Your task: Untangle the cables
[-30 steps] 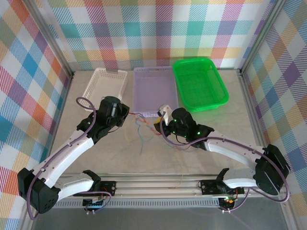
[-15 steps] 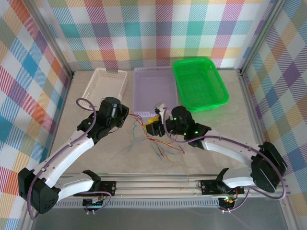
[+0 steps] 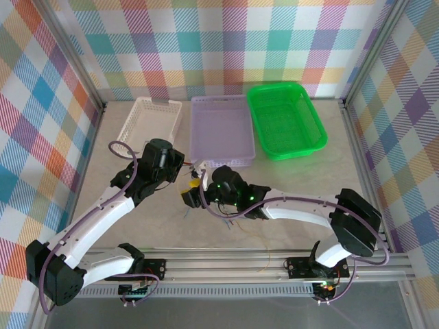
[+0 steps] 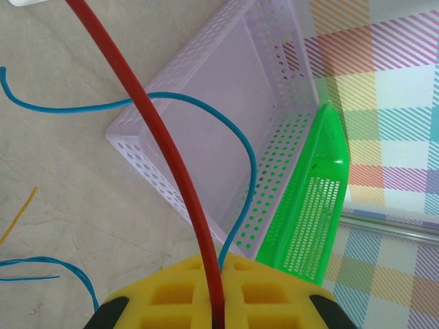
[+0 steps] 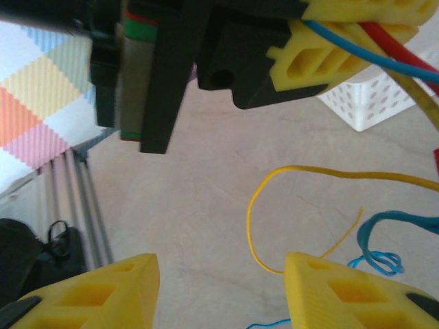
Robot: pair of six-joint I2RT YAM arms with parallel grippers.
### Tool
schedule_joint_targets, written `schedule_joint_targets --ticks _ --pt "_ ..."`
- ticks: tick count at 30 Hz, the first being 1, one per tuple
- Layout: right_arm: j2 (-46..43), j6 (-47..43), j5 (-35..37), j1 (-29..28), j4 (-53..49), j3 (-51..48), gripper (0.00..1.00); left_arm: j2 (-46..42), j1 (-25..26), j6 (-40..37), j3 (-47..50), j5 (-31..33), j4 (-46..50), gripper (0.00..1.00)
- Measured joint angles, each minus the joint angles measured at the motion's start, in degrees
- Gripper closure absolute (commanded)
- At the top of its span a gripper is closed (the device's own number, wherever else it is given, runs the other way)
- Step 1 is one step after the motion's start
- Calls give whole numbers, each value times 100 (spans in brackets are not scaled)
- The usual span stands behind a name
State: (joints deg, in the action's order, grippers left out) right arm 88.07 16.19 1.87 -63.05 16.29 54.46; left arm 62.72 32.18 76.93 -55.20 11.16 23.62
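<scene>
Mid-separation: the left gripper point(image 4: 218, 271) clamps a red cable point(image 4: 159, 140) and a blue cable point(image 4: 251, 161) near the lilac basket point(image 4: 274, 62). The right gripper point(image 5: 221, 291), jaws apart, hovers beside it over a yellow cable point(image 5: 255, 205) on the desk point(image 5: 192, 192). Next it likely must pinch one strand and pull right.

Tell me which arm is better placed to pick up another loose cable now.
Probably the right. The right gripper is open, facing the loose yellow cable on the table, while the left gripper is shut on the red cable and blue cable.
</scene>
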Motion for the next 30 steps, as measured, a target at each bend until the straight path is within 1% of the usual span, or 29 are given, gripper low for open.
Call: schedule_joint_targets --ticks 5,9,15,22,26,30 --pt "175 -59 826 -35 -2 9 49 -17 11 20 0 2 -2 100" --pt "251 -63 1228 -35 48 11 49 -44 48 39 0 28 -39 100" --pt "334 -133 1709 -35 177 31 51 -72 144 83 0 48 -105 100" --pt "339 -323 2131 -35 461 31 57 -186 205 149 0 114 -129 100" --pt "341 -404 2310 -35 595 31 63 -269 227 151 0 144 -129 100" --pt "374 -509 2465 -35 743 31 63 -313 245 173 0 153 -129 100"
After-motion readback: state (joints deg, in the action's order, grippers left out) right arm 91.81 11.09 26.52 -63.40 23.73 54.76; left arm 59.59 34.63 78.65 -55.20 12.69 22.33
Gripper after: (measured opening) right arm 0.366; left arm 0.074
